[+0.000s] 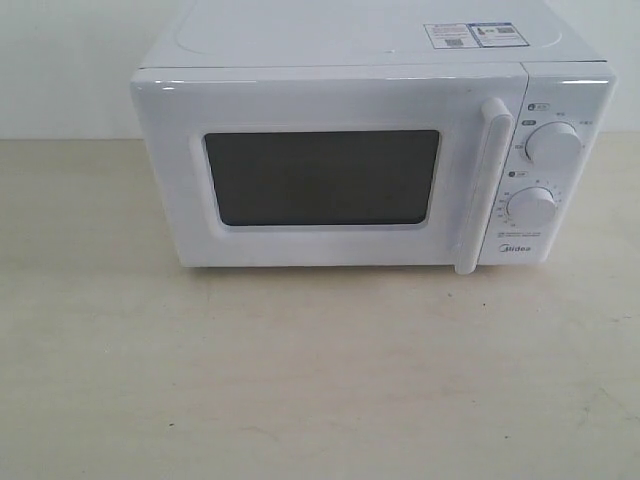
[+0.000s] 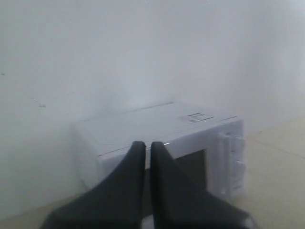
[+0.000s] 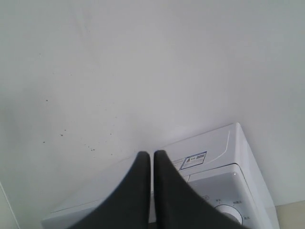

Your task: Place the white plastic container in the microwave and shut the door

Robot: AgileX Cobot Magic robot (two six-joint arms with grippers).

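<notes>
The white microwave stands at the back of the table, its door shut, with the bar handle beside the two knobs. The white plastic container is out of view in every frame. My left gripper is shut with nothing between its dark fingers; it hangs well back from the microwave, looking at its front and top. My right gripper is also shut and empty, above and in front of the microwave, near its knob panel. Neither gripper shows in the exterior view.
A pale wooden tabletop stretches in front of the microwave. A white wall stands behind it. Two round knobs sit on the right panel.
</notes>
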